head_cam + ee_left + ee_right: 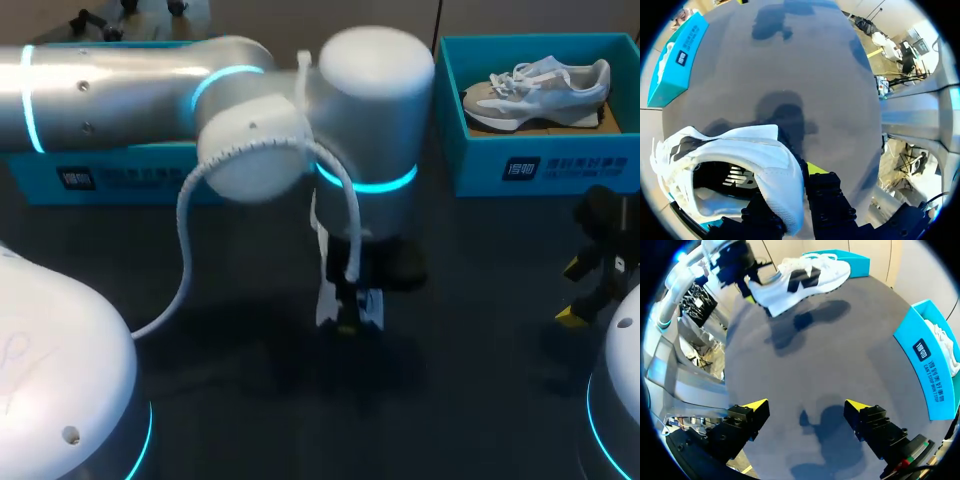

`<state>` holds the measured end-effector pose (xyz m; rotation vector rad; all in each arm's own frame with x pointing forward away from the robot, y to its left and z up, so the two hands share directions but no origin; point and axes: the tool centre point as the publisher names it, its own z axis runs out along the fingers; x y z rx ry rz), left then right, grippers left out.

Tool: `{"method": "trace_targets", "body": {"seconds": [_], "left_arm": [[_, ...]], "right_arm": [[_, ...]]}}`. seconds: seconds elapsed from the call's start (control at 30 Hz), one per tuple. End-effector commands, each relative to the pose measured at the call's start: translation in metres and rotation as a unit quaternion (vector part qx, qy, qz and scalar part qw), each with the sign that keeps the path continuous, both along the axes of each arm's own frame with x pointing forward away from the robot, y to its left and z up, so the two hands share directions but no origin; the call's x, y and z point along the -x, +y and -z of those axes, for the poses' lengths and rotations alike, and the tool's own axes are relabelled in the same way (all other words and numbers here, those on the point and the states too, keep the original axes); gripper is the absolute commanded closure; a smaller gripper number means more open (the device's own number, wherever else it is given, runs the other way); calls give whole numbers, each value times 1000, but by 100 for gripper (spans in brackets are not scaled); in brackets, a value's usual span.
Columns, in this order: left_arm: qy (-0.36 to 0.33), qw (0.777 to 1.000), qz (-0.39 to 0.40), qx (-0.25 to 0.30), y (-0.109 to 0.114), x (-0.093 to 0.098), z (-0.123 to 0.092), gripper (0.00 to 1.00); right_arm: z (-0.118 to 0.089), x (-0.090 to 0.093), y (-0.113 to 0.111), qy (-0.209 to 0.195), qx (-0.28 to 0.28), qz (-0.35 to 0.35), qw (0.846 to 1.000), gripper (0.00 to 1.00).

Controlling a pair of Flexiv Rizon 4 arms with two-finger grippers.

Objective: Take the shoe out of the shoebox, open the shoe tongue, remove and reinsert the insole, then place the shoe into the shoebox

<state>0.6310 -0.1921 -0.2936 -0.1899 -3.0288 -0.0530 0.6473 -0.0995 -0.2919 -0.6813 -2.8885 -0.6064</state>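
My left arm reaches to the table's middle. My left gripper [350, 322] is shut on the heel collar of a white shoe [332, 298] and holds it above the dark table. In the left wrist view the white shoe [740, 160] shows its opening and dark insole, with one finger inside and one outside the heel of my left gripper [796, 186]. The right wrist view shows this shoe [805, 275] hanging from the left gripper [742, 267], with a black side mark. My right gripper [590, 285] [805, 407] stands open and empty near the right edge.
A blue shoebox [540, 165] at the back right holds a grey and white shoe [540, 90]; it also shows as the box [932, 367] beside my right gripper. Another blue shoebox [110, 175] lies at the back left, behind my left arm.
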Motion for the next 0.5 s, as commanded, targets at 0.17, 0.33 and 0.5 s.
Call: {"method": "trace_targets", "body": {"seconds": [0.17, 0.33, 0.5], "left_arm": [[-9, 1000, -22, -1, 35, -42, -34, 100], [-5, 999, -37, 0, 54, -70, -40, 100], [4, 999, -35, 3, 69, -93, -48, 100]], "right_arm": [[1, 0, 1, 0, 1, 1, 1000, 0], [1, 0, 1, 0, 1, 1, 1000, 0], [1, 0, 1, 0, 1, 1, 1000, 0]]}}
